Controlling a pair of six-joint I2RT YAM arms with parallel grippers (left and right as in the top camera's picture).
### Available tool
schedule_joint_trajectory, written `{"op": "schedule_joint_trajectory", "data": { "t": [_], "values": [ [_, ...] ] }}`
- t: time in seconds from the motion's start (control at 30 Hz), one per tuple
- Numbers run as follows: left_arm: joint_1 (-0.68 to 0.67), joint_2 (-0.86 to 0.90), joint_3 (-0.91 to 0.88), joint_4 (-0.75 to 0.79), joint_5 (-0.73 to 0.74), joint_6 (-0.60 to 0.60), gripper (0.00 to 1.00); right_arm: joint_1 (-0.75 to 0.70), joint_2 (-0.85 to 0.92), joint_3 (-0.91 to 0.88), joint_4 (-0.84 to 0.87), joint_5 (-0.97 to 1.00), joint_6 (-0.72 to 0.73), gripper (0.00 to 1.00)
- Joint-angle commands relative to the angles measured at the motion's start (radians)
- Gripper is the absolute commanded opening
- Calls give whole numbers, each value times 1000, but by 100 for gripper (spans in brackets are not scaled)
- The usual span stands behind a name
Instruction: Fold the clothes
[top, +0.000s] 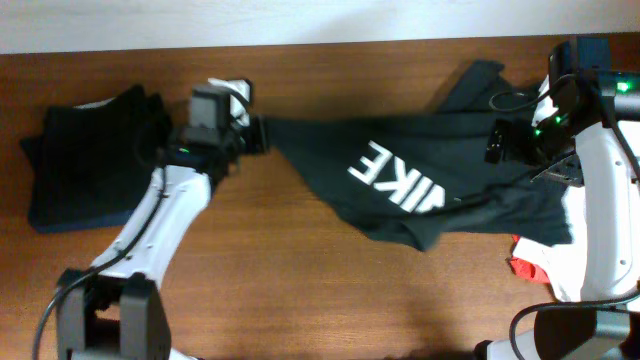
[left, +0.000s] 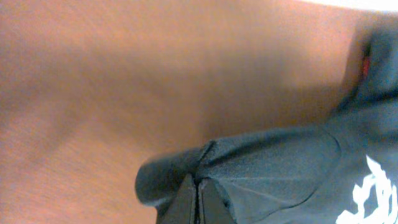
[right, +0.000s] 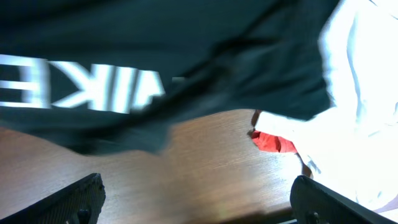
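A dark T-shirt with white NIKE lettering is stretched across the middle of the table. My left gripper is shut on its left end; the left wrist view shows the closed fingertips pinching a fold of the dark cloth. My right gripper is at the shirt's right part, open and empty; in the right wrist view its fingers are spread wide above bare wood, with the shirt beyond them.
A stack of folded dark clothes lies at the left. A white garment with a red piece lies at the right edge; both show in the right wrist view. Bare wooden table lies in front.
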Motion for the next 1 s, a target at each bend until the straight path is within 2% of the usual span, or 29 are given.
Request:
{"op": "schedule_joint_trajectory", "data": {
  "t": [0.0, 0.03, 0.07, 0.13, 0.2, 0.27, 0.37, 0.43, 0.6, 0.63, 0.67, 0.7, 0.73, 0.77, 0.83, 0.87, 0.9, 0.97],
  "values": [
    [150, -33, 183, -4, -152, 17, 0, -5, -11, 5, 0, 20, 5, 99],
    [178, -33, 193, -8, -151, 17, 37, -5, -11, 5, 0, 20, 5, 99],
    [185, -30, 193, -36, -145, 17, 99, -5, -11, 5, 1, 20, 5, 99],
    [183, -16, 193, -147, -138, 17, 99, -5, -11, 5, 0, 20, 5, 99],
    [166, -1, 193, -327, -3, 16, 99, -5, -11, 5, 0, 20, 5, 99],
    [105, 27, 191, -491, 171, 16, 99, -5, -11, 5, 0, 20, 5, 99],
    [-18, 80, 191, -603, 233, 7, 99, -5, -11, 5, 0, 20, 5, 99],
    [-143, 144, 191, -603, 229, -18, 99, -5, -11, 5, 0, 19, 5, 99],
    [-323, 334, 191, -512, 223, -152, 99, -5, -11, 5, 0, 19, 5, 98],
    [-344, 368, 191, -479, 222, -152, 91, -5, -11, 5, 0, 19, 5, 99],
    [-354, 385, 191, -460, 222, -152, 76, -5, -11, 5, 0, 19, 6, 99],
    [-359, 396, 191, -442, 220, -152, 49, -5, -11, 5, 0, 19, 5, 99],
    [-359, 396, 191, -441, 192, -152, 11, -5, -11, 5, 0, 19, 5, 99],
    [-356, 396, 191, -451, 147, -151, 1, -5, -11, 5, 0, 19, 5, 99],
    [-334, 394, 192, -517, 51, -148, 0, -5, -11, 5, 0, 29, 6, 99],
    [-294, 384, 193, -602, -46, -148, 0, -5, -11, 5, 0, 42, 6, 99],
    [-221, 353, 193, -700, -158, -132, 0, -5, -10, 5, 1, 42, 6, 99],
    [-88, 277, 194, -786, -288, -92, 0, -5, -10, 5, 1, 42, 6, 99]
  ]
}}
